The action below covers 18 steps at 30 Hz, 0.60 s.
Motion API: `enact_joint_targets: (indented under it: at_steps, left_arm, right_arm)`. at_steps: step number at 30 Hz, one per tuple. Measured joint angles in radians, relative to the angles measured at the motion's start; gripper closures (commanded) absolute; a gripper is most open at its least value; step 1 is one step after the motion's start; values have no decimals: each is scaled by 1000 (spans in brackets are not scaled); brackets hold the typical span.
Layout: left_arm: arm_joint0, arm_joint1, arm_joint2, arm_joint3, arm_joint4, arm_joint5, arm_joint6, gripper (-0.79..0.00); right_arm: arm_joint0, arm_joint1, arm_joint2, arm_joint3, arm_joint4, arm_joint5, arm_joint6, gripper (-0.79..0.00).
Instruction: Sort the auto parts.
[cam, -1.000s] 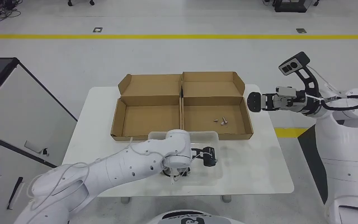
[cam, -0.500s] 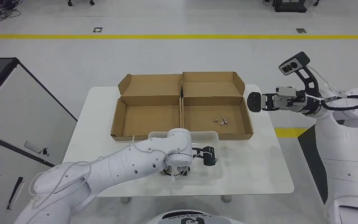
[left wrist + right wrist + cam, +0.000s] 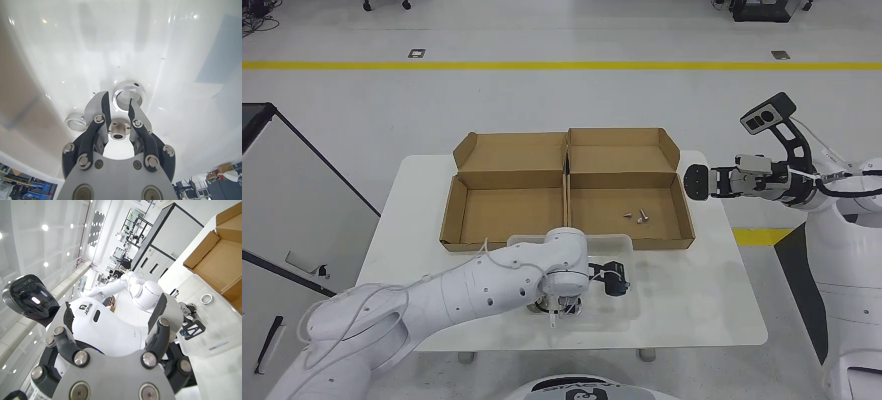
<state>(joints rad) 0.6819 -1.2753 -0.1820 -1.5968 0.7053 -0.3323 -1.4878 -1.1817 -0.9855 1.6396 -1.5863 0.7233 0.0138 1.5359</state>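
Note:
My left gripper [image 3: 117,97] is down in the clear plastic bin [image 3: 627,300] at the table's front, open. Its fingertips straddle the wall of a large silver ring [image 3: 132,89], with one tip inside the ring and the other just outside it. A flanged metal hub [image 3: 118,132] lies between the fingers nearer the palm. Beside them lies a smaller silver ring [image 3: 74,124]. In the top view the left gripper [image 3: 614,278] sits near the bin's middle. My right gripper [image 3: 692,182] hangs open and empty in the air past the right box's end.
Two open cardboard boxes stand side by side behind the bin. The left box [image 3: 504,210] holds nothing visible. The right box [image 3: 662,215] holds three small bolts [image 3: 635,213]. Bare white table [image 3: 712,290] lies right of the bin.
The left arm's elbow has shifted slightly while its gripper stays at the same spot in the bin. The right arm has not moved.

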Motion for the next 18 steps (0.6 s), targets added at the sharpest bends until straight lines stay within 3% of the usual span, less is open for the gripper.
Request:
enact_joint_targets:
  at_steps: [11,18]
  left_arm:
    - [1,-19,-3,34,10,18,-3,-225]
    - [7,-29,-2,48,22,19,-11,-172]
  right_arm:
    - [0,0,0,0,0,0,0,-785]
    - [0,0,0,0,0,0,0,-785]
